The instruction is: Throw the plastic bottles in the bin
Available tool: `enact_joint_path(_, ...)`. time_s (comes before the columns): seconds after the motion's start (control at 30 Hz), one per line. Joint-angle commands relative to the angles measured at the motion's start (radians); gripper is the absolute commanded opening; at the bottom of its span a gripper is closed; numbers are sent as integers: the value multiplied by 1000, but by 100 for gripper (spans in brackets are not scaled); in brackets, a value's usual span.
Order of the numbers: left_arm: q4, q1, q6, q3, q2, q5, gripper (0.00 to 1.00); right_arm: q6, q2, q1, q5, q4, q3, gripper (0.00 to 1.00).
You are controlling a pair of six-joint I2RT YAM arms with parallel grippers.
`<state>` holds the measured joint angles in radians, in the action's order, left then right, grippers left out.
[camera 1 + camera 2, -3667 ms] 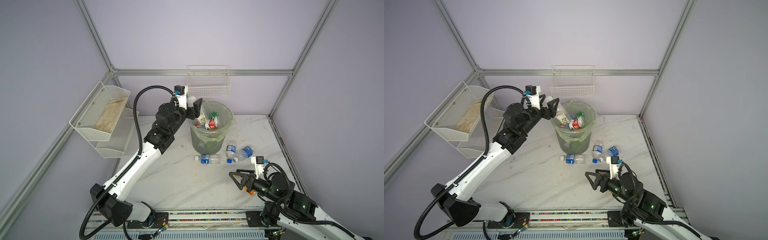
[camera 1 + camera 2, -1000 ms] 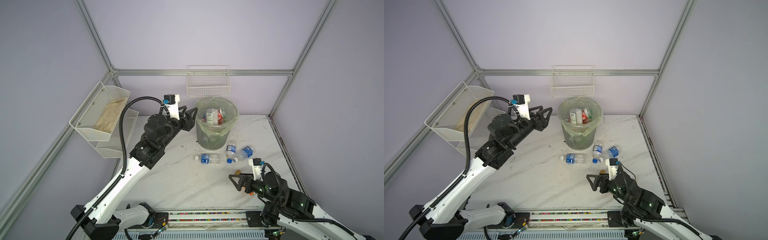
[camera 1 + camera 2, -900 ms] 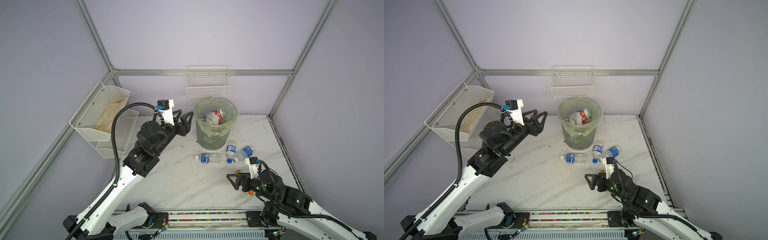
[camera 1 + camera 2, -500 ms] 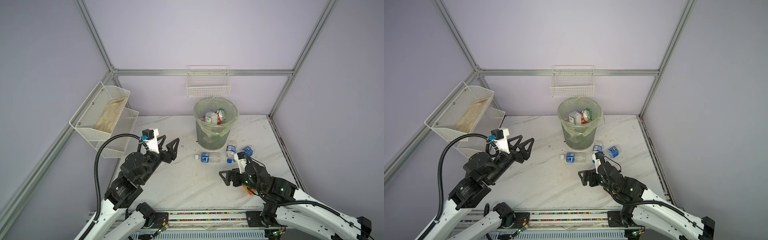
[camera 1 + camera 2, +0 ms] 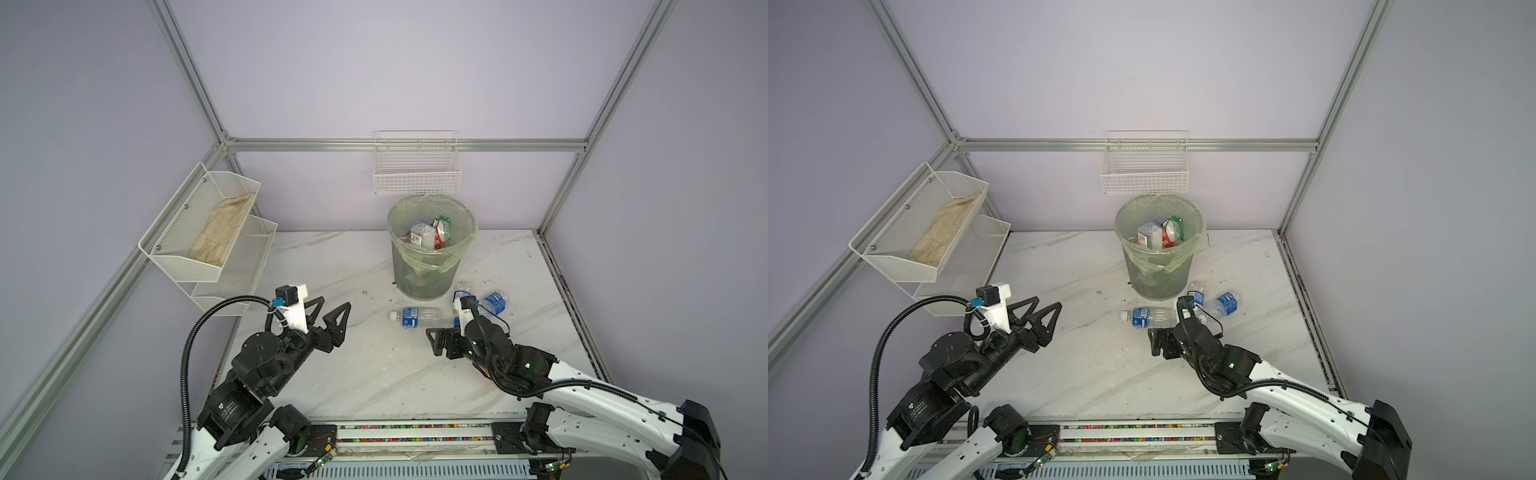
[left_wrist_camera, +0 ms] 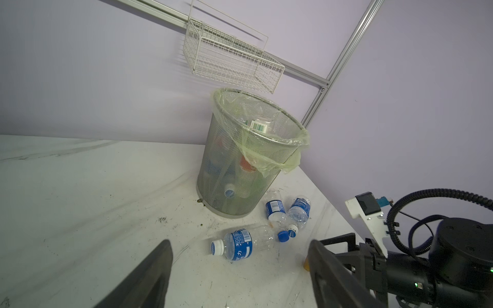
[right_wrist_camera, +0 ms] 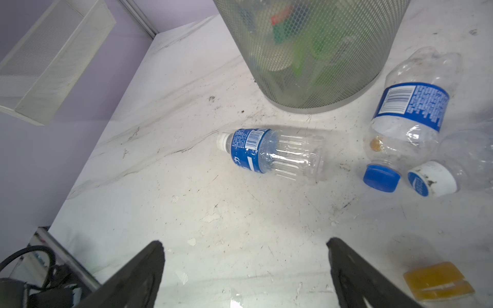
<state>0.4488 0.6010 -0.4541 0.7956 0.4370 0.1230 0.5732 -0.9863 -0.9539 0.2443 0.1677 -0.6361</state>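
Notably, only the wrist and top left views show an orange item (image 7: 437, 282) on the bench (image 7: 213, 213). Three plastic bottles (image 7: 272, 153) lie beside the bin (image 5: 424, 282). The right arm reaches lower than the left; left gripper (image 5: 334, 302) and right gripper (image 5: 431, 342) fingers spread, empty.

Even soft overhead light, faint shadows. Top views sharp; wrist views wide-angle warped, slightly blurred.

**Barcodes, but hardly a legible word**

The lying bottle (image 7: 269, 153), near the middle of both top views, carries a blue label with a barcode and white characters, one resembling "カ". The blue-capped bottle (image 7: 408, 117) beside it shows a barcode and print too fine to read. In the bin (image 6: 226, 149), the topmost bottle (image 6: 260, 125) shows a green-and-white barcode label.
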Motion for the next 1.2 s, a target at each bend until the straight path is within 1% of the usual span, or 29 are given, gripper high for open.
enact_joint_path(0.0,10,-7,-41,-51,-29,-38,78,-39,-52,4,86,-119,9,98)
enact_joint_path(0.07,18,-7,-56,-61,-42,-43,78,-54,-89,29,86,-144,1,97)
enact_joint_path(0.13,23,-7,-73,-70,-54,-52,78,-69,-121,67,64,-166,-13,97)
enact_joint_path(0.3,39,-7,-110,-100,-78,-73,78,-85,-190,174,-50,-251,-21,97)
enact_joint_path(0.5,42,-8,-144,-130,-98,-86,78,-81,-318,224,-126,-335,-37,97)
enact_joint_path(0.6,45,-7,-150,-129,-100,-94,78,-82,-382,241,-164,-378,-48,97)
enact_joint_path(0.83,70,-7,-151,-124,-107,-96,78,-79,-517,270,-210,-466,-58,97)
enact_joint_path(0.97,75,-7,-155,-125,-107,-95,78,-79,-582,279,-251,-488,-71,95)
enact_joint_path(1.07,76,-7,-155,-128,-107,-88,78,-64,-586,279,-300,-531,-45,91)
enact_joint_path(1.17,74,-7,-155,-137,-100,-85,78,-20,-561,279,-334,-584,2,88)
